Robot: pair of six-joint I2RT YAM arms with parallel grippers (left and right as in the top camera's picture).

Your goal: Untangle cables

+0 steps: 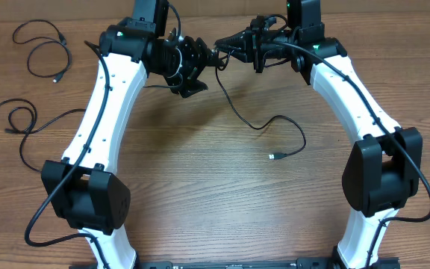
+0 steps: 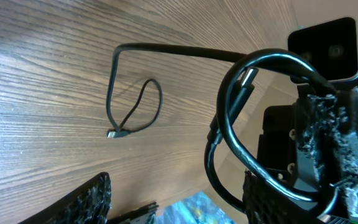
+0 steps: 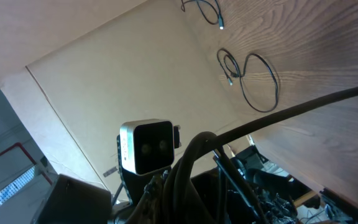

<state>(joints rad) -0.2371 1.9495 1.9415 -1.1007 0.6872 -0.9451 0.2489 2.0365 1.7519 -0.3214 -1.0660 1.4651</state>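
My two grippers meet above the far middle of the table. The right gripper point(image 1: 228, 51) point(image 3: 197, 186) is shut on a bunched part of one of the cables point(image 3: 207, 155). From that bunch a black strand point(image 1: 234, 112) hangs to the table, loops right and ends in a small plug point(image 1: 272, 156). The left gripper point(image 1: 202, 69) point(image 2: 179, 205) is open, its fingers point(image 2: 86, 202) wide apart. A glossy loop of the held cable point(image 2: 229, 124) curves in front of it, beside its right finger. In the left wrist view the strand's end lies on the wood in a small loop point(image 2: 135, 112).
Two separate loose cables lie on the wood at the left: one at the far left corner point(image 1: 43, 48) point(image 3: 204, 9), another coiled at the left edge point(image 1: 13, 123) point(image 3: 253, 78). The white arms point(image 1: 103, 112) flank the centre. A cardboard wall point(image 3: 117, 68) backs the table.
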